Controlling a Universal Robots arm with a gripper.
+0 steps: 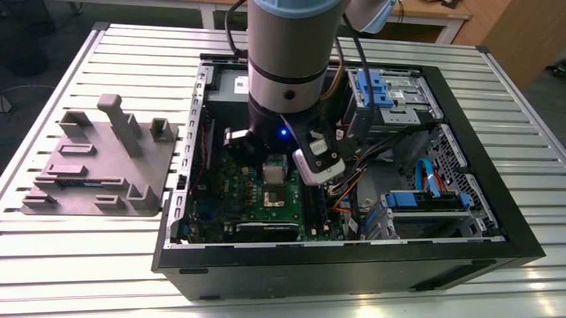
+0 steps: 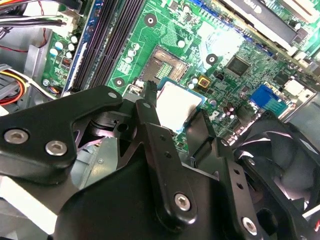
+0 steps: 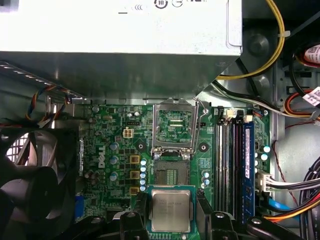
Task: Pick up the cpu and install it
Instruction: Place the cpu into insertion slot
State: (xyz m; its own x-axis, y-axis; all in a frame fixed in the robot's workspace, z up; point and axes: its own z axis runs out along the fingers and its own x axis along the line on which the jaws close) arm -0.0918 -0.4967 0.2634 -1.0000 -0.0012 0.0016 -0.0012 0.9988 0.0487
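the cpu (image 3: 171, 210) is seen clamped between the two black fingers (image 3: 141, 206) of the gripper (image 3: 171, 212), pinched at its opposite edges and held just above the board. a small, flat, square chip is shown. its top is a smooth silver-grey metal plate framed by a thin green rim. in the second wrist view that plate is washed bright by glare. just beyond the fingertips the open socket (image 3: 169, 175) is spotted, a dark square of fine pins, with its thin metal frame (image 3: 173, 125) flipped up. a glossy green motherboard (image 3: 112, 145) is spread beneath the tool, and a black plastic fan (image 3: 30, 192) with curved blades is set off to one side.
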